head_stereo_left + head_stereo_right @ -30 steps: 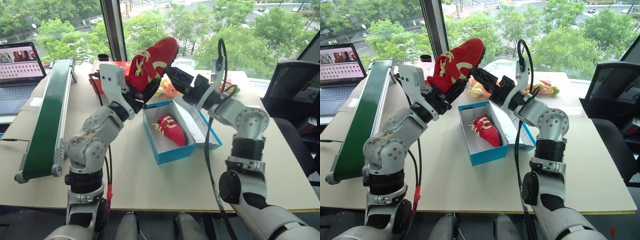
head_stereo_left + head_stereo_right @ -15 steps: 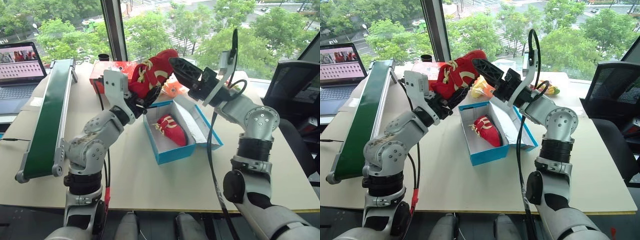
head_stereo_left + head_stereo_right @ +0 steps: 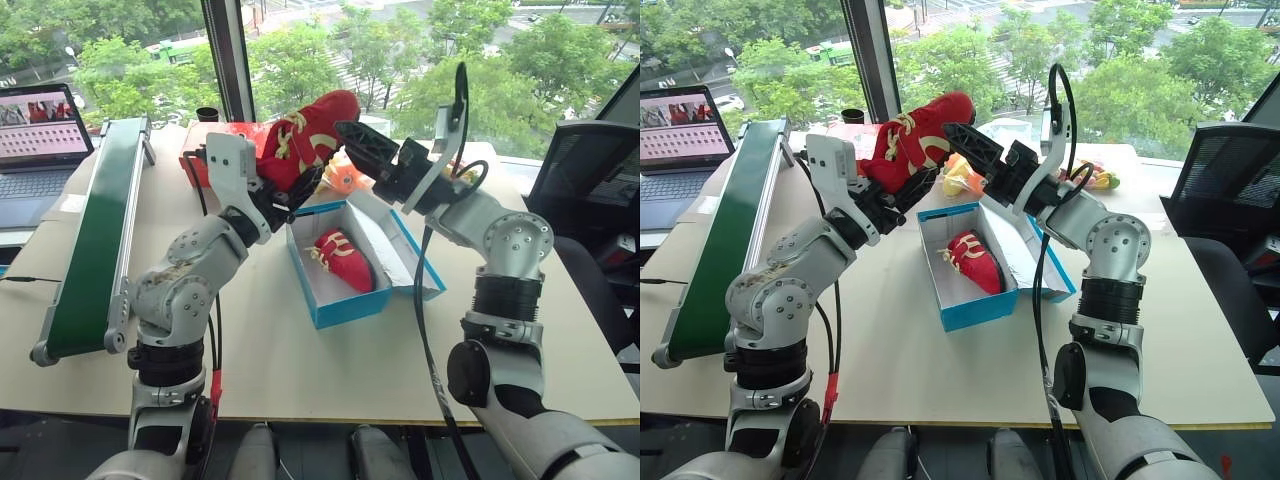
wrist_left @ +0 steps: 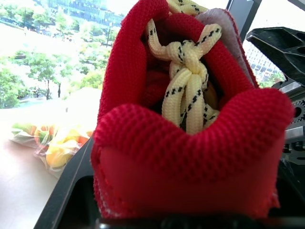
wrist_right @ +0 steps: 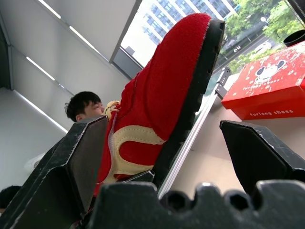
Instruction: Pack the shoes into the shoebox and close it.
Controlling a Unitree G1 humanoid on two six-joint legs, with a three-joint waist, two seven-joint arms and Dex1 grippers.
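Inspector: While the raised red shoe (image 3: 305, 135) hangs above the shoebox (image 3: 340, 300), how will it handle?

Assessor: Light and soft, I judge; mesh fabric yields, the black sole is stiffer. Best held at heel or sole, not by the cream laces.

Inspector: Appearance?

Assessor: Bright red, cream-yellow trim and knotted laces.

Inspector: Claws?

Assessor: The left gripper (image 3: 292, 190) is clamped on its heel. The right gripper (image 3: 362, 152) stands with fingers apart at the toe, at three o'clock of it; contact is unclear.

Inspector: Surroundings?

Assessor: The second shoe (image 3: 343, 258) lies inside the box, lid (image 3: 405, 245) open. The red box (image 3: 222, 140) sits at eleven o'clock, the green conveyor (image 3: 90, 235) at nine.
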